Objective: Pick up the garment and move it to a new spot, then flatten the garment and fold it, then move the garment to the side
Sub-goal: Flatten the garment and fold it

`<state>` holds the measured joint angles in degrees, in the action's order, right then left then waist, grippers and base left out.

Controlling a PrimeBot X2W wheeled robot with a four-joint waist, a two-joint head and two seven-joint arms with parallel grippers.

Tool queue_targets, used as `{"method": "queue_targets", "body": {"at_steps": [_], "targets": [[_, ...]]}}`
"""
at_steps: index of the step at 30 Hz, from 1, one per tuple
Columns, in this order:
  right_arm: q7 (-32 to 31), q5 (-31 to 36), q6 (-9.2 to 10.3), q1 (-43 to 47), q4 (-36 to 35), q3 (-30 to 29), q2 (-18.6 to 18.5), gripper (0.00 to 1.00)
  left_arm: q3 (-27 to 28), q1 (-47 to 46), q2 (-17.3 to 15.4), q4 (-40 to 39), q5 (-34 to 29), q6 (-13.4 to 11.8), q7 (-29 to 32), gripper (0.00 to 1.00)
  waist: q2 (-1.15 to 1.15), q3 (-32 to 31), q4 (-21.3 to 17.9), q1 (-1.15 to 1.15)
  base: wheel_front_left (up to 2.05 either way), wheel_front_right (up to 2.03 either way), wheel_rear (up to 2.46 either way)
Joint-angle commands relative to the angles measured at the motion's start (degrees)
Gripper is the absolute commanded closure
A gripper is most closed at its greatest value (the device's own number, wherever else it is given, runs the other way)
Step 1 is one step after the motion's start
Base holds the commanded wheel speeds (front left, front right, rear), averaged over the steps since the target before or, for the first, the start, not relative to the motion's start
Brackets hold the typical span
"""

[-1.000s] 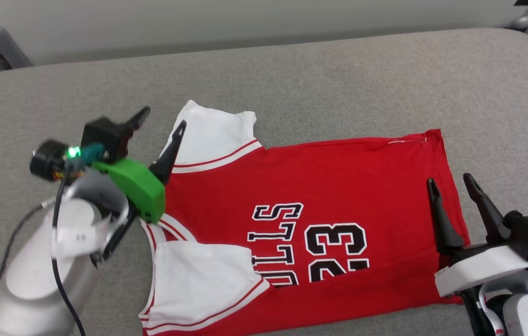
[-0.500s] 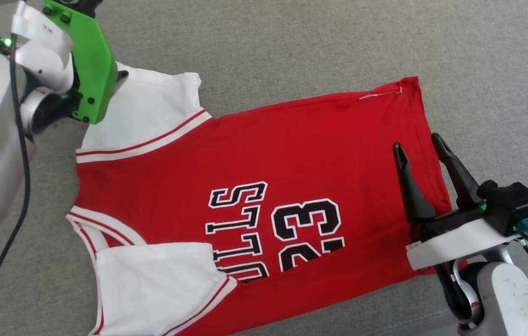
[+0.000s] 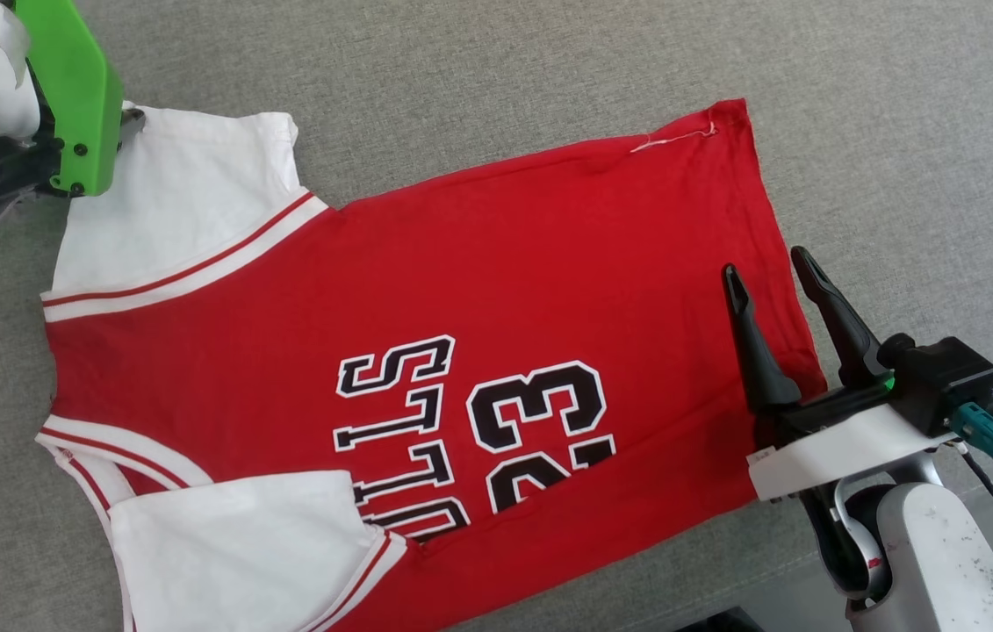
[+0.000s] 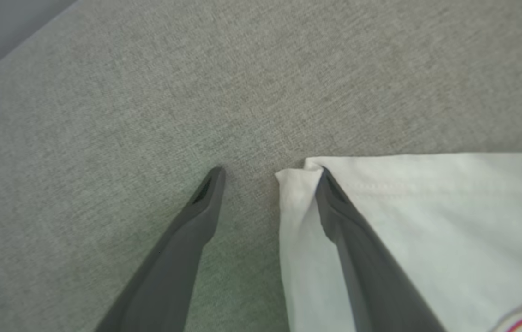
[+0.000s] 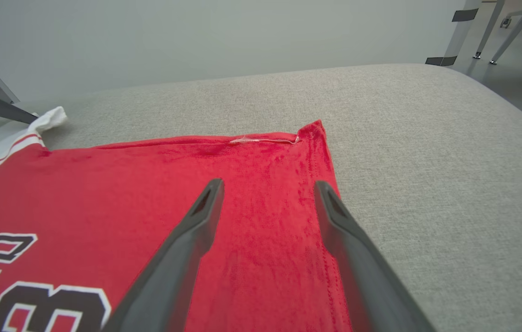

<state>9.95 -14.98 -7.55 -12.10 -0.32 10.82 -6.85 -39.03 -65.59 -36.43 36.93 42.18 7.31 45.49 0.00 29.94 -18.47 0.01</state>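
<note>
Well, from the head view I see the shirt [image 3: 549, 263] spread nearly flat, chest up, on a grey woven cushion [image 3: 549, 61]. So I judge the move and most of the flattening done. The near sleeve [image 3: 241, 544] lies turned in over part of the black lettering, which may be the first fold. The rest of the folding and the shift to the side are left. The right gripper [image 3: 766, 263] hangs over the hem end with its jaws wide, holding nothing. A green bracket [image 3: 79, 96] on my left arm sits by the far sleeve [image 3: 189, 193].

On the left wrist view, the left gripper [image 4: 270, 171] has its jaws wide, one finger over bare cushion and the other on the corner of the far sleeve. That corner is puckered into a small crease. The sleeve cloth is white, smooth and thin, with a stitched edge.

On the right wrist view, both fingers point over the hem corner. The red cloth looks soft and slightly rumpled, and a pale loose thread [image 5: 263, 139] lies along its edge.
</note>
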Motion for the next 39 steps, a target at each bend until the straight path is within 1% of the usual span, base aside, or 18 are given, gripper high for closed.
{"method": "queue_targets", "body": {"at_steps": [1, 2, 4, 7, 9, 12, 15, 19, 23, 24, 26, 30, 33, 35, 39], "targets": [[0.53, -0.22, 0.06, -0.93, 0.53, -0.25, 0.16, 0.0, -1.3, 1.28, 0.47, 1.46, 0.66, 0.04, 1.31, 0.76, 0.0, -0.02, 0.07, -0.01, 0.0, 0.0, 0.0], [0.56, -0.18, 0.06, -0.93, 0.92, -0.42, 0.11, 0.0, -1.42, 1.71, 0.81, 1.75, 1.48, 0.06, 2.28, 1.0, 0.0, -0.09, 0.18, -0.01, 0.0, 0.0, 0.0], [0.57, -0.02, 0.06, -0.98, 1.43, -0.66, 0.05, 0.0, -1.59, 2.4, 1.25, 1.79, 2.7, 0.08, 3.59, 1.0, 0.0, -0.25, 0.39, -0.01, 0.0, 0.0, 0.0], [0.48, 0.12, 0.06, -1.09, 1.9, -1.08, -0.08, 0.0, -1.42, 3.12, 1.54, 1.48, 3.41, 0.0, 3.07, 1.0, 0.0, -0.75, 0.81, -0.01, 0.0, 0.0, 0.0], [0.29, 0.27, 0.06, -1.25, 2.07, -1.3, -0.32, 0.0, -0.64, 3.62, 1.84, 1.44, 3.78, -0.65, 1.0, 1.0, 0.0, -1.44, 1.1, -0.01, 0.0, 0.0, 0.0], [-0.42, 0.38, 0.06, -1.38, 2.09, -1.64, -0.95, 0.0, 0.66, 4.06, 2.08, 1.24, 3.56, -1.68, -4.01, 1.0, 0.0, -3.13, 1.64, -0.01, 0.0, 0.0, 0.0], [-2.01, -0.32, 0.06, -1.11, 1.78, -1.77, -1.97, 0.0, 1.94, 4.8, 2.66, 0.97, 4.22, -2.06, -7.78, 1.0, 0.0, -5.3, 2.55, -0.01, 0.0, 0.0, 0.0], [-6.55, -0.76, 0.06, -0.85, 1.31, -2.28, -5.64, 0.0, 3.28, 6.39, 3.03, -0.78, 5.23, -2.17, -11.67, 1.0, 0.0, -8.46, 4.42, -0.01, 0.0, 0.0, 0.0], [-14.17, -1.82, 0.06, -1.68, 0.56, -2.59, -10.19, 0.0, 4.19, 8.91, 2.79, -5.27, 5.81, -2.48, -15.01, 1.0, 0.0, -10.94, 6.83, -0.01, 0.0, 0.0, 0.0], [-18.15, -1.94, 0.06, -2.67, 0.21, -2.76, -13.19, 0.0, 4.15, 10.84, 2.52, -8.44, 5.7, -2.85, -16.4, 1.0, 0.0, -11.62, 8.2, -0.01, 0.0, 0.0, 0.0], [-22.37, -3.26, 0.06, -3.66, 0.17, -2.74, -15.52, 0.0, 4.25, 12.89, 2.39, -11.99, 6.01, -3.47, -17.24, 1.0, 0.0, -11.95, 9.71, -0.01, 0.0, 0.0, 0.0], [-31.67, -8.02, 0.06, -6.31, 0.89, -1.32, -20.32, 0.0, 4.61, 16.91, 1.69, -20.36, 6.36, -5.89, -18.28, 1.0, 0.0, -11.92, 12.63, -0.01, 0.0, 0.0, 0.0], [-37.37, -11.27, 0.06, -8.79, 1.83, -0.15, -23.37, 0.0, 4.62, 19.98, 1.12, -26.76, 6.6, -7.67, -18.51, 1.0, 0.0, -11.2, 14.22, -0.01, 0.0, 0.0, 0.0], [-40.37, -12.94, 0.06, -11.04, 3.06, 0.51, -25.63, 0.0, 4.58, 21.73, 0.55, -30.99, 6.57, -8.94, -18.36, 1.0, 0.0, -10.36, 15.29, -0.01, 0.0, 0.0, 0.0], [-45.19, -15.97, 0.06, -15.9, 6.08, 1.86, -28.19, 0.0, 4.85, 24.77, -0.21, -38.2, 6.74, -11.07, -18.71, 1.0, 0.0, -8.46, 17.28, -0.01, 0.0, 0.0, 0.0]]}}
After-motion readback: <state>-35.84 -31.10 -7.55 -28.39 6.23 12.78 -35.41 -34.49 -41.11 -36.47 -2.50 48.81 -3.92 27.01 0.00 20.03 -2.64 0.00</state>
